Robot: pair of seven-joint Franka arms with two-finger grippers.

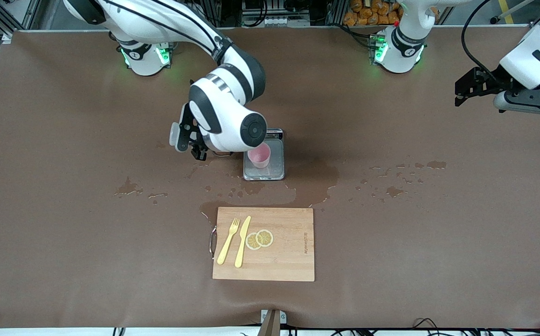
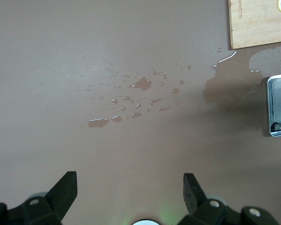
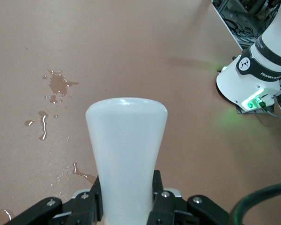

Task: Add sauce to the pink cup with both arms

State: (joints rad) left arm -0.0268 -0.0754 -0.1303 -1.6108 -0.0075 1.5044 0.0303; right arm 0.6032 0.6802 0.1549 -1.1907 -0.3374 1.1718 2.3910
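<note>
1. The right gripper (image 3: 126, 190) is pinched on the body of the sauce bottle (image 3: 126, 154) and holds it above the table, over a spot at about 9 o'clock from the pink cup (image 1: 259, 155)
2. The pink cup stands on the grey scale (image 1: 274, 168) at mid-table. The scale is at 12 o'clock from the wooden cutting board (image 1: 288, 252), farther from the front camera than the board
3. I judge the pick-up done and the dosing not yet done: the bottle is beside the cup, not over it, its nozzle is hidden by the arm, and no sauce can be made out in the cup
4. Left to do, as I read it: bring the nozzle over the rim, squeeze, then set the bottle down
5. The left gripper (image 1: 473, 86) waits with fingers spread wide and empty, over bare table at about 2 o'clock from the scale, well apart from it
6. Wet splashes (image 1: 128, 188) lie scattered around the scale and the board
7. Writing: "FRANKA" reads on the black band of a robot base (image 3: 264, 70). The board's printed mark (image 1: 306, 242) and the scale's display (image 1: 273, 134) are too small to read
</note>
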